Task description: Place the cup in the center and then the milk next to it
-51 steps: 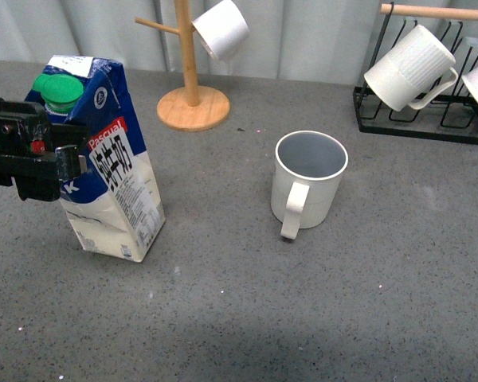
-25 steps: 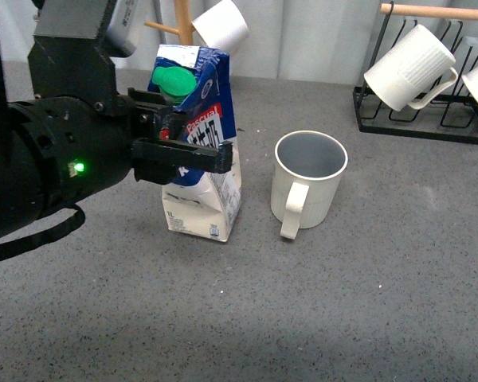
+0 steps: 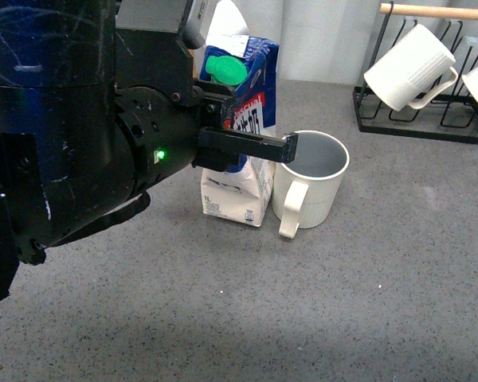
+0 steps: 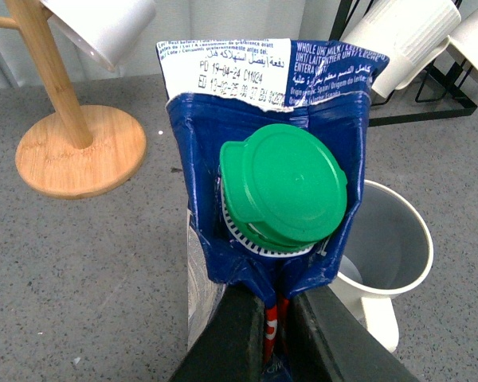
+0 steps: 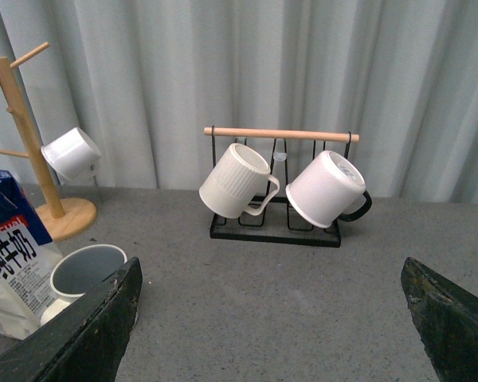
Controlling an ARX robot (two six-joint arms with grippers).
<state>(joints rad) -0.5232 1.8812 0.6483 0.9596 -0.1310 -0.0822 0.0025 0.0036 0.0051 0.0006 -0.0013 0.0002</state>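
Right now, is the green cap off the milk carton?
No, in the left wrist view the green cap sits closed on the spout of the milk, which the left gripper clamps just below it.

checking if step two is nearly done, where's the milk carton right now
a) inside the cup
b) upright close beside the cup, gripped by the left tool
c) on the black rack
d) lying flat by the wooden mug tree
b: the milk carton is upright right next to the cup, and the left tool is clamped on it just below its green cap.
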